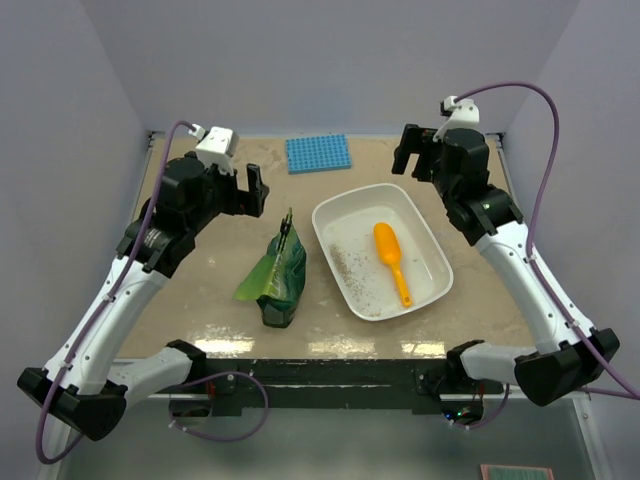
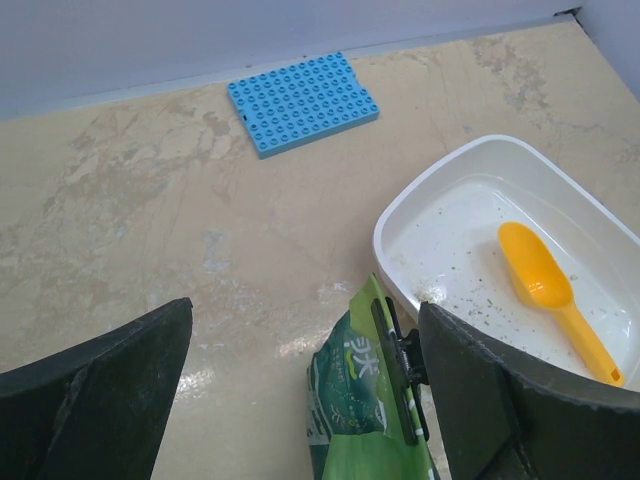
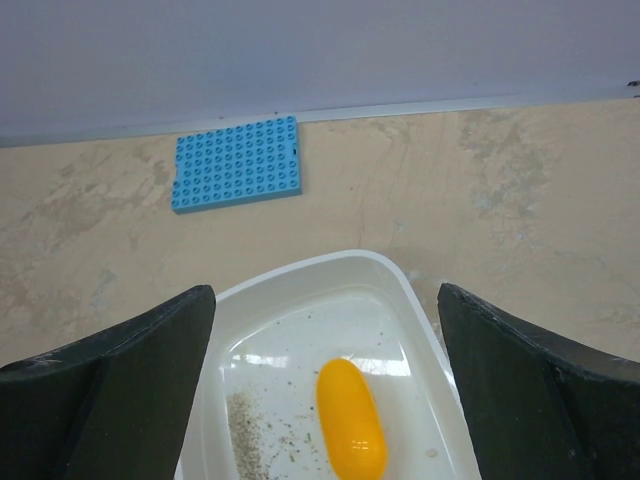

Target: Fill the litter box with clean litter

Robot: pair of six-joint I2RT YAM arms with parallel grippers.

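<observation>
**Litter box right of centre, long axis far to near, both end effectors spread wide**

At left, left end effector (image 1: 252, 190) up above the tabletop (image 1: 195, 300), fingers wide apart, gripping nothing. Just right of it, near the middle, crinkly green bag (image 1: 278, 275) upright on the tabletop, clipped mouth at the top, black clip (image 2: 398, 368) across that mouth. Lower part of the bag cut off by the bottom edge of the left wrist view; contents not visible. Further back, blue studded mat (image 1: 318, 153) flat near the far wall, well apart from the rest.

Right of centre, litter box (image 1: 352, 222) resting on the tabletop just beside the bag; touching or not, cannot tell. Long axis from far to near, near end swung toward the right. Inside, orange scoop (image 1: 392, 258) along roughly the same line, bowl toward the far end, handle toward the near-right corner. Of clean litter (image 1: 350, 272), only a thin speckled scatter on the box floor, mostly along the left and near side; too sparse to judge depth. Right side of the box clipped by the frame in the left wrist view. Near half of the box and the whole handle cut off below in the right wrist view.

At right, right end effector (image 1: 408, 152) high above the far end of the box, fingers wide apart, gripping nothing.
</observation>
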